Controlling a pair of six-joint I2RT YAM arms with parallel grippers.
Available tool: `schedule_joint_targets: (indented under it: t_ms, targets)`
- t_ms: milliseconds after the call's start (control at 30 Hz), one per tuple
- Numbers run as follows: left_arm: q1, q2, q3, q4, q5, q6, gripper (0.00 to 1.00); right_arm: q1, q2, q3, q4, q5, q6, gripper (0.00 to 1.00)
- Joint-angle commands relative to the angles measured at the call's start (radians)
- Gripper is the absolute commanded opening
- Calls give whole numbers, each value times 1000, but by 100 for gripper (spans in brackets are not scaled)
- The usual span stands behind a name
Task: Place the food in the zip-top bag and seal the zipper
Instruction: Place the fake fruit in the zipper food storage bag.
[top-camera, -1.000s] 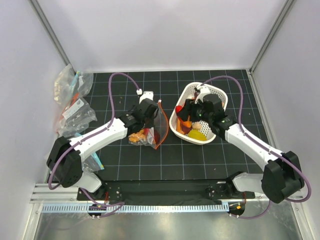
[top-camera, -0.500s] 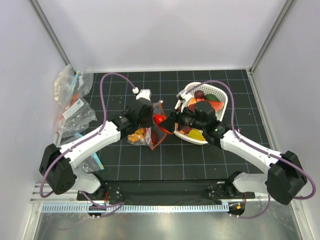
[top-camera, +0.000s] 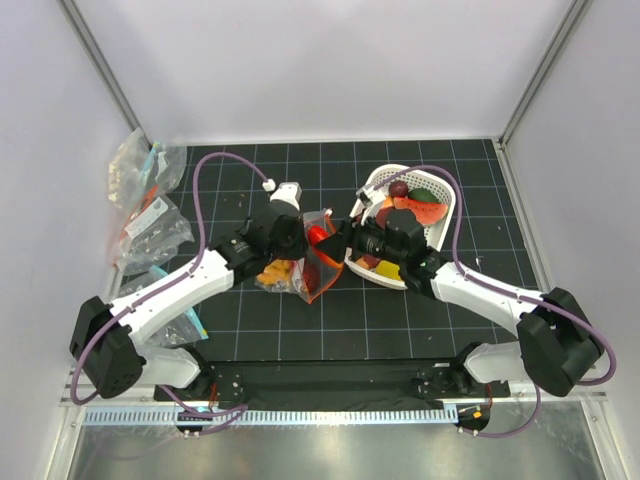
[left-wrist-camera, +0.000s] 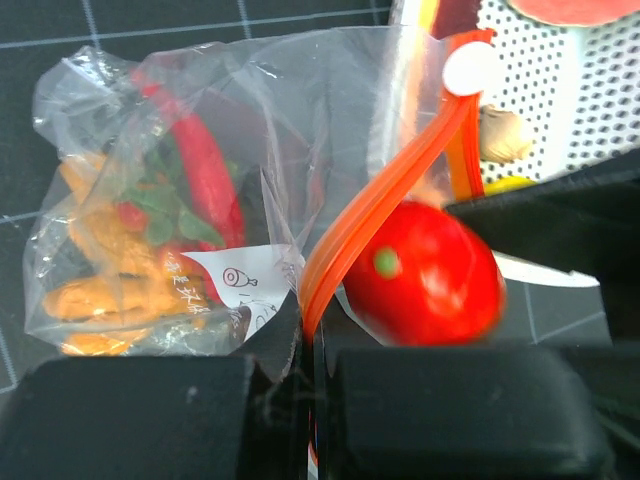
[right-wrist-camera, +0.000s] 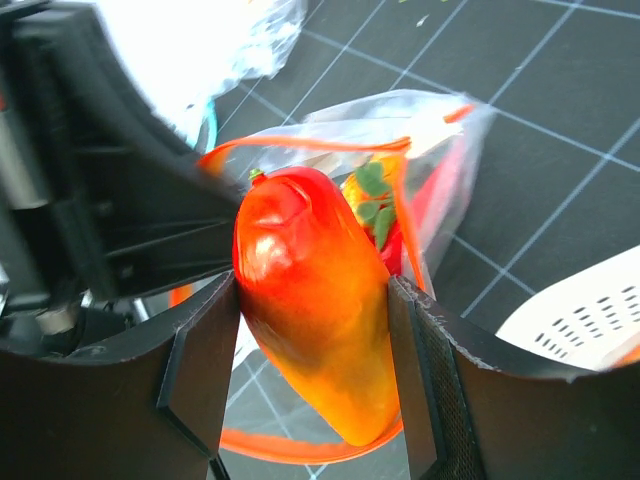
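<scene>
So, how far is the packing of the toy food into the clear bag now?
Done: orange pieces, a red chili and green bits lie inside the clear thin zip-top bag. In hand: the left end effector pinches the bag's orange zipper strip, and the right end effector holds a red-orange plastic pepper at the open mouth. Left: toys in the white lattice basket, and sealing the zipper.

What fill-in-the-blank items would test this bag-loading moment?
The left gripper, jaws ____, pinches the zip-top bag at its orange zipper.
The zipper's slider is ____.
The right gripper holds a red-orange toy food at the bag's mouth; in the top view the white basket sits to the bag's ____.
Missing: shut; white; right.
</scene>
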Motion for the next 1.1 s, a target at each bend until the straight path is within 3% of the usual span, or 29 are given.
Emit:
schedule_joint_targets:
  t_ms: [0,133,267,367,400,433,567,900,1033,1067]
  targets:
    - [1,-57,-14,90,53,5,0,3,-4,14,44,95,28,41]
    - [1,-69,-21,100,100,11,0,4,44,53,12,88,57,41]
    - [1,-84,-33,130,116,14,0,8,68,57,10,103,56,53]
    - [1,-97,-37,133,128,14,0,15,64,76,-19,77,40,78]
    - [1,-100,-41,136,117,12,0,18,58,76,-28,79,30,95]
    - [1,-97,-47,140,105,12,0,23,50,73,-25,82,22,100]
    - [4,-57,-6,71,11,-2,0,23,13,59,-22,79,0,99]
    - [42,-14,-2,24,-22,-47,0,24,-91,30,-71,158,-44,89]
    - [75,-70,-40,44,-35,-75,0,23,-131,19,-118,301,-49,79]
    - [78,-112,-53,53,-42,-80,0,23,-132,20,-134,319,-50,73]
